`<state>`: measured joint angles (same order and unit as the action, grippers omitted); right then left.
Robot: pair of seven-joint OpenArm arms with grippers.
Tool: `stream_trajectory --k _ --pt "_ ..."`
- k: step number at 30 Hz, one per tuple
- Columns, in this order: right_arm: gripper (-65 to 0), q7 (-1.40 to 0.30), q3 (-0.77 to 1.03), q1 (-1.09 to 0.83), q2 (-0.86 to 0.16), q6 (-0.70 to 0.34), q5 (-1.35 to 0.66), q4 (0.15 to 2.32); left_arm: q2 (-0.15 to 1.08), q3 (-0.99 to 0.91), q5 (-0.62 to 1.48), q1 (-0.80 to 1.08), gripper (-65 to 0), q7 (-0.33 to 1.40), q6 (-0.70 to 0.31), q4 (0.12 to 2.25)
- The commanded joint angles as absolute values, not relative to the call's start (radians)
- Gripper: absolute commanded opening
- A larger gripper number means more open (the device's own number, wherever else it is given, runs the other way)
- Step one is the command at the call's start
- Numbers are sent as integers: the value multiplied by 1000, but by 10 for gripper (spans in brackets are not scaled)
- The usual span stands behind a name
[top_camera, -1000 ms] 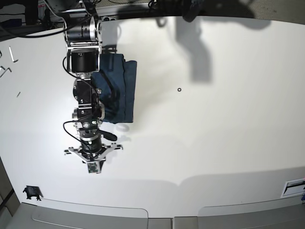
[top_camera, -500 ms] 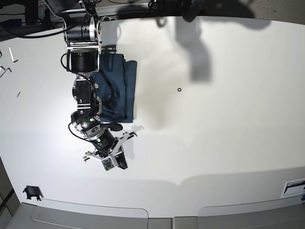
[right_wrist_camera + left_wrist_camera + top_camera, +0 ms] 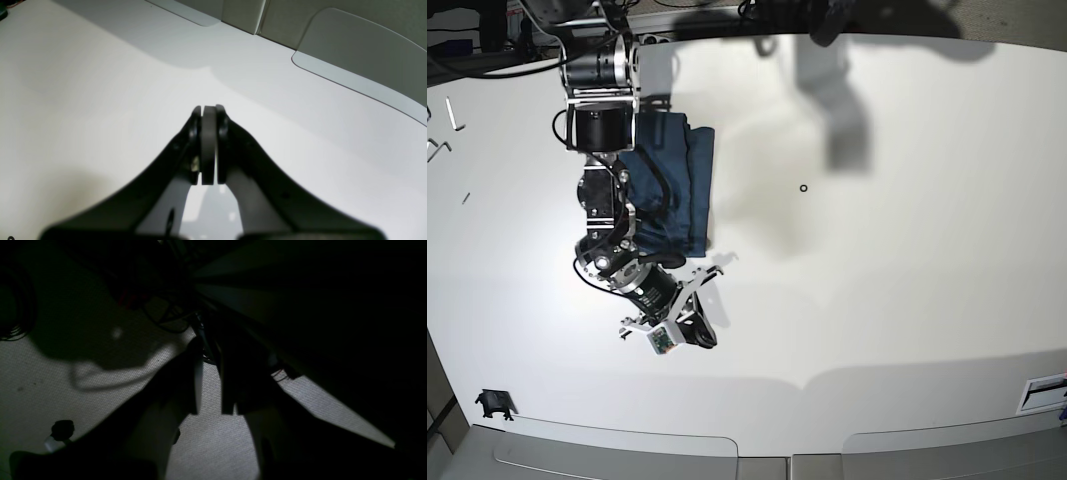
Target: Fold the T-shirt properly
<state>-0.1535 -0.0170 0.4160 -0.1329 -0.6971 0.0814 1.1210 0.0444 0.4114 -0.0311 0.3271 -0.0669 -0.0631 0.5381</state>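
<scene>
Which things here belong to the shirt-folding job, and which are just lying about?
Job:
- T-shirt, folded, on the table
- right gripper, shut, empty

Lying about:
- small black ring
- metal keys near the table edge
- black clip on the table corner

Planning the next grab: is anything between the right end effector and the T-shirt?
Nothing visible. In the base view the right end effector, closed and empty, hangs over bare table just beyond the near edge of the T-shirt. Its own arm covers part of the shirt.
</scene>
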Motion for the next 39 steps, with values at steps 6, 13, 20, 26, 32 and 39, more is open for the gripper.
stream_trajectory --k 6,13,20,26,32,39 --pt "-650 -124 -14 451 -138 -698 71 1137 36 413 -33 338 -569 -76 -73 543" --pt "-650 -124 -14 451 -138 -698 71 1137 36 413 -33 338 -569 -76 -73 543" --pt "-650 -124 -14 451 -138 -698 71 1137 36 413 -33 338 -569 -76 -73 543" --pt "-650 -147 -14 451 -138 -698 71 1137 36 413 -33 338 -569 -76 -73 543" --pt "-650 -134 -14 451 -138 -698 66 1137 36 413 -33 338 -569 -76 -73 543" --pt "-650 -112 -13 451 -138 -698 66 1137 36 413 -33 338 -569 -76 -73 543"
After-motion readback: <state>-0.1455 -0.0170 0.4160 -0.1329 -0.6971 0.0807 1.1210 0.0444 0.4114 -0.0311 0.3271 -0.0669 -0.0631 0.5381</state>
